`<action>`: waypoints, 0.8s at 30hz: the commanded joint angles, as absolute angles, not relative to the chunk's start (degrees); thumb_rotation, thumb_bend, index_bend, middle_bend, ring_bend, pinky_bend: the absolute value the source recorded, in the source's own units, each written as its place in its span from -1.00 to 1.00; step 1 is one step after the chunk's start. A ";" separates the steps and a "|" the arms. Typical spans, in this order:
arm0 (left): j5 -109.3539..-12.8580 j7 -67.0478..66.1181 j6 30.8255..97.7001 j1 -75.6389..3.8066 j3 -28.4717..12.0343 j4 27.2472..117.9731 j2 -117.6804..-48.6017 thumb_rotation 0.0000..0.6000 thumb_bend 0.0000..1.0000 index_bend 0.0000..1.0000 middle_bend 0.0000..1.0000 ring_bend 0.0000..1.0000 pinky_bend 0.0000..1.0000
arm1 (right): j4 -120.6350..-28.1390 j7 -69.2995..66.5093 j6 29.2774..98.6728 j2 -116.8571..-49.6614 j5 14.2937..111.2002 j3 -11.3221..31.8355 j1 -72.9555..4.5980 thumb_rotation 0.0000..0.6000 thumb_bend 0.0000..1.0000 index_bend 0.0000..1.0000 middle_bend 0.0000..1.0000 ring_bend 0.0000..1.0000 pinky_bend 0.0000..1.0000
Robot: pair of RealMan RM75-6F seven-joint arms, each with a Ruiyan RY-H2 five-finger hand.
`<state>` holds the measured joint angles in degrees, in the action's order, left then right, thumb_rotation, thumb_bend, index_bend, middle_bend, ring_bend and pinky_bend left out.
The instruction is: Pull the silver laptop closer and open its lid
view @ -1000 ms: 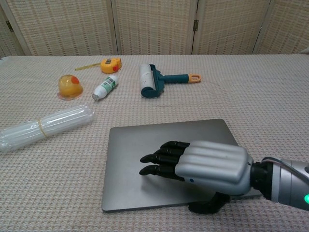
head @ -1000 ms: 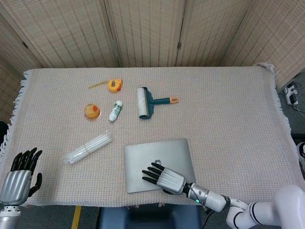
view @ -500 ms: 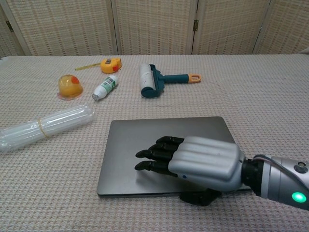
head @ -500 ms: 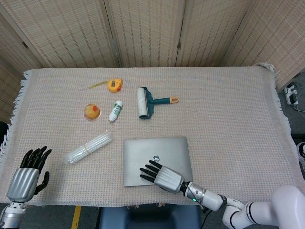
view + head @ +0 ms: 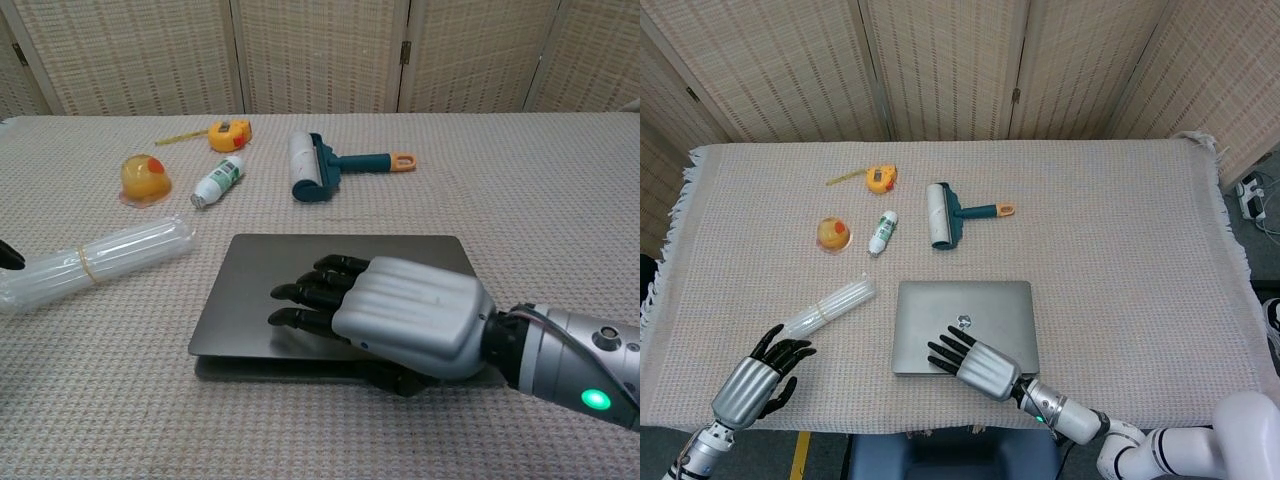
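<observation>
The laptop [image 5: 965, 325] sits at the near edge of the table [image 5: 1120, 240], a bit left of centre. Its lid is cracked open just a little at the near edge; you can see the gap in the chest view. The right hand [image 5: 975, 364] has its fingers [image 5: 310, 293] laid flat over the top of the lid, and the thumb looks tucked under the near edge, so it's gripping the lid.

The left hand [image 5: 760, 378] is over the near left corner, fingers spread, holding nothing, just near a bundle of clear tubes [image 5: 827, 309].

Further back there's a lint roller [image 5: 945, 214], a small white bottle [image 5: 883, 233], a yellow tape measure [image 5: 879, 179] and an orange-yellow cup thing [image 5: 834, 235], all well apart from the laptop.
</observation>
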<state>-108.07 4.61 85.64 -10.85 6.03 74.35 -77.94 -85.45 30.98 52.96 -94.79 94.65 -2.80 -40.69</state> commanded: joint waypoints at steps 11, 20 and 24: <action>-113.70 8.97 84.63 -14.52 10.90 66.56 -84.90 1.00 0.29 -0.35 -0.28 -0.37 -0.61 | -89.42 43.97 53.71 -95.99 89.18 0.14 -39.03 1.00 0.27 -1.00 -1.00 -1.00 -1.00; -110.60 3.63 70.82 -20.01 11.72 73.81 -83.74 1.00 0.29 -0.93 -0.84 -0.83 -1.00 | -89.32 47.05 54.35 -96.55 88.59 0.45 -39.03 1.00 0.27 -1.00 -1.00 -1.00 -1.00; -108.55 1.79 66.69 -21.88 10.89 76.08 -84.40 1.00 0.29 -1.00 -0.93 -0.91 -1.00 | -89.23 47.68 54.59 -96.81 88.39 0.60 -39.07 1.00 0.27 -1.00 -1.00 -1.00 -1.00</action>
